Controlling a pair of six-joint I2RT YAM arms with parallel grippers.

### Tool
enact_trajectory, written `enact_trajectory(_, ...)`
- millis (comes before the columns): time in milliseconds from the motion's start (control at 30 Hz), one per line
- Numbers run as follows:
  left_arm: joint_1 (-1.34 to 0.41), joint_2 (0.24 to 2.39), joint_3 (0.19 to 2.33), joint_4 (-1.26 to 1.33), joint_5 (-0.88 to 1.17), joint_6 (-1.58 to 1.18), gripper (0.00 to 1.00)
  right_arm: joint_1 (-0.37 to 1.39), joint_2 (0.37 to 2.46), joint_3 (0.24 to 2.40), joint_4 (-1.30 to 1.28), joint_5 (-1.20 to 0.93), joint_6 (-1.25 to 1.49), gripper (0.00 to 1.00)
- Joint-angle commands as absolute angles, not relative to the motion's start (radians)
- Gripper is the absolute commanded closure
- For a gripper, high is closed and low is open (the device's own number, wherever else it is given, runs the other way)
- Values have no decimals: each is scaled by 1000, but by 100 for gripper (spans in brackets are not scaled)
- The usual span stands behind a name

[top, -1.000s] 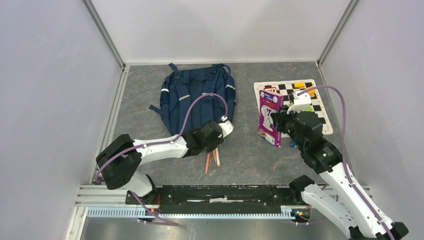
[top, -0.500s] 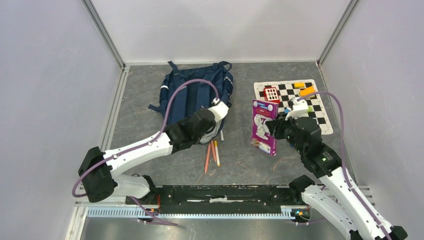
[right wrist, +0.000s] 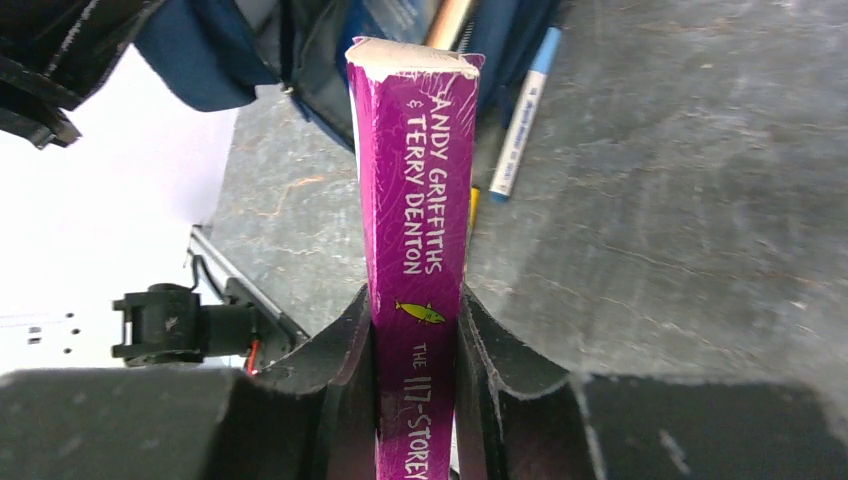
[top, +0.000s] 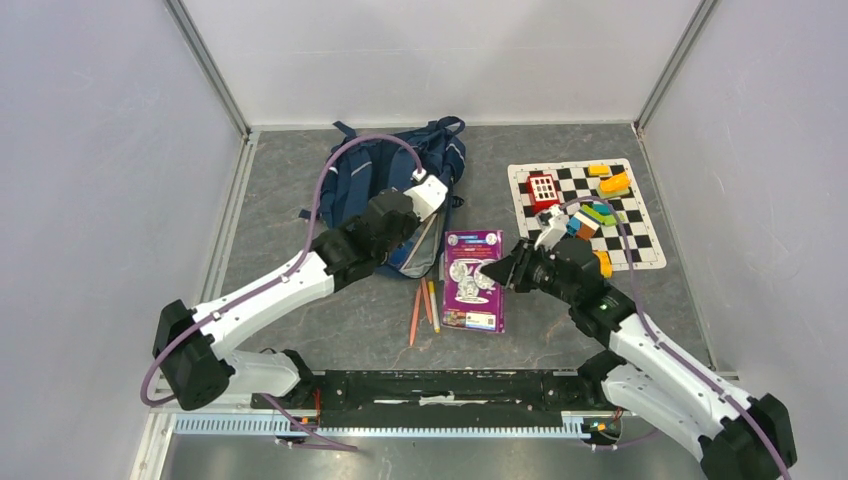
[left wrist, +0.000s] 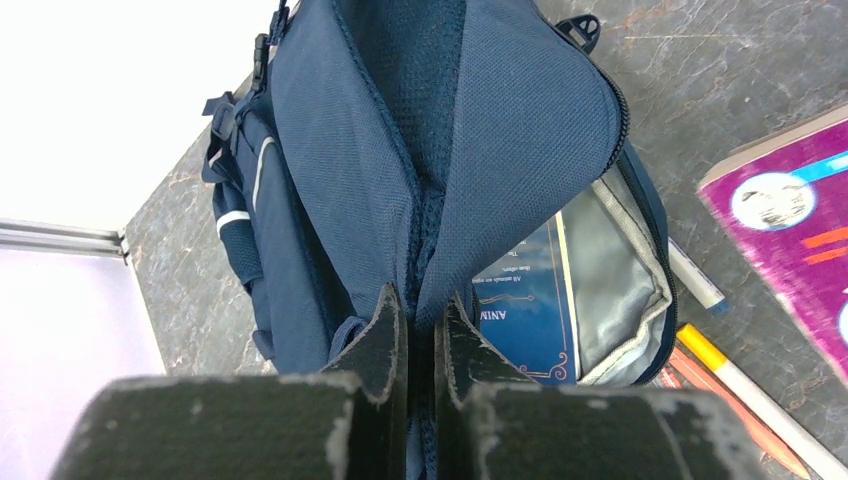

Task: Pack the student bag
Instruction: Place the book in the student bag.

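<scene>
Student bag (top: 375,190) is lying just left of centre on the counter (top: 300,260), its opening being pinched up by the left hand (left wrist: 420,330), closed tight on it. Purple book (top: 473,280) is being clamped at the spine by the right hand (right wrist: 415,320). Likely failures: fabric slipping free, book snagging the rim, pens (top: 425,305) being scattered.

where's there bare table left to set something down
Bare table lies left of the student bag, and in the far strip between bag and checkered mat. Crowded around the bag's mouth: pencils, purple book, left gripper pinching the flap, right gripper gripping the book.
</scene>
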State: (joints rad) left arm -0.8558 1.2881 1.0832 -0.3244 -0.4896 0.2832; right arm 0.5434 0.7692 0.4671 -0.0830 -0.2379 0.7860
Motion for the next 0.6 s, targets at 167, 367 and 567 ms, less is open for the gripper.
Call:
enact_trajectory(167,-845,1147,1016,-45,-350,273,98,675,1030,624,266,-278,925,100)
enact_trajectory(367,-844,1128,983,-34,-332,264,98,678,1200,700,428,-257,1007,100)
enact_trajectory(567,-845,1108,973,-36,-286,239,98,667,1371,762,662,-210,1120,100)
